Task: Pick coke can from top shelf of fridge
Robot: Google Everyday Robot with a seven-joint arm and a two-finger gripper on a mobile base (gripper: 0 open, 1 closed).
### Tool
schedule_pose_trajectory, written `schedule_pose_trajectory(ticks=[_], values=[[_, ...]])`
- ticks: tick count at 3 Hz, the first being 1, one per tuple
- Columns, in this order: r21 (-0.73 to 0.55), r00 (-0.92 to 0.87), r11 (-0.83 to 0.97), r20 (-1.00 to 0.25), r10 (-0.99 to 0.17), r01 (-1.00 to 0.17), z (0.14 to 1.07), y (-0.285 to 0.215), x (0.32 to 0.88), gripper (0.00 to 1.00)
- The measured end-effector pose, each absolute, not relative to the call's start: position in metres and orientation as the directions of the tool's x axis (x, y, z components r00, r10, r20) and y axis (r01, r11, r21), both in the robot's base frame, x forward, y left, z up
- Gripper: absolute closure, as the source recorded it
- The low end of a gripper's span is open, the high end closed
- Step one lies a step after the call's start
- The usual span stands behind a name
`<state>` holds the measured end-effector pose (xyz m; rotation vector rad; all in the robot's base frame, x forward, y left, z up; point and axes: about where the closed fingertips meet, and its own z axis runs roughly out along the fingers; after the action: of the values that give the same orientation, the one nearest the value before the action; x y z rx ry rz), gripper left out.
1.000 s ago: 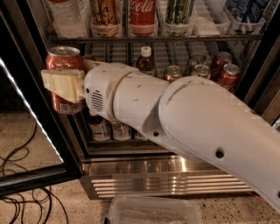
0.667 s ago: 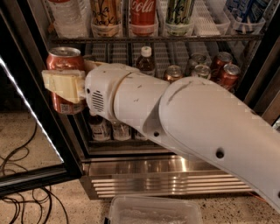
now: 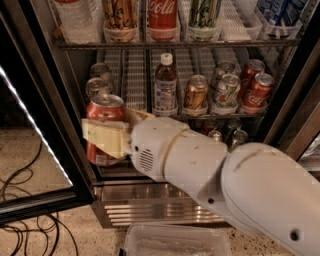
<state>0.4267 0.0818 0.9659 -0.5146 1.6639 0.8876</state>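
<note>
Item under task: the coke can, red body with a silver lid, its script not readable from this side. It is identified as the task can by judgement. It is upright, off the top shelf, and sits low and outside that bench's left front corner, in front of the fridge opening.

Gripper: jaws clenched across the can's mid-body, with one cream pad over its front. The white arm runs down to the right.

Step in hand, as judged: the grasp is made and the lift-out is done, so the withdrawal is under way. The next move calls for a descent to the right, keeping the can upright and the grip firm.

Surroundings:
- At the front edge of the top shelf, a second Coca-Cola can stands mid-edge. A gold can stands to its left, a green-and-white can to its right, and a water bottle near the left corner.
- On the bench below are a white-capped bottle, a gold short can and two red short cans towards the right corner.

Obstructions:
- The open glass door stands just left of the held can.
- Silver-topped cans stand close behind the held can at the left edge of the bench below.
- A clear plastic tray and cables lie on the floor.
</note>
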Motion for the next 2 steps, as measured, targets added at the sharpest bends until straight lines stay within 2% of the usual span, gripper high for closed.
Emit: schedule_pose_trajectory(ticks=[2], values=[[0.348, -0.299, 0.698, -0.934, 0.196, -0.627, 0.915, 0.011, 0.385, 1.00]])
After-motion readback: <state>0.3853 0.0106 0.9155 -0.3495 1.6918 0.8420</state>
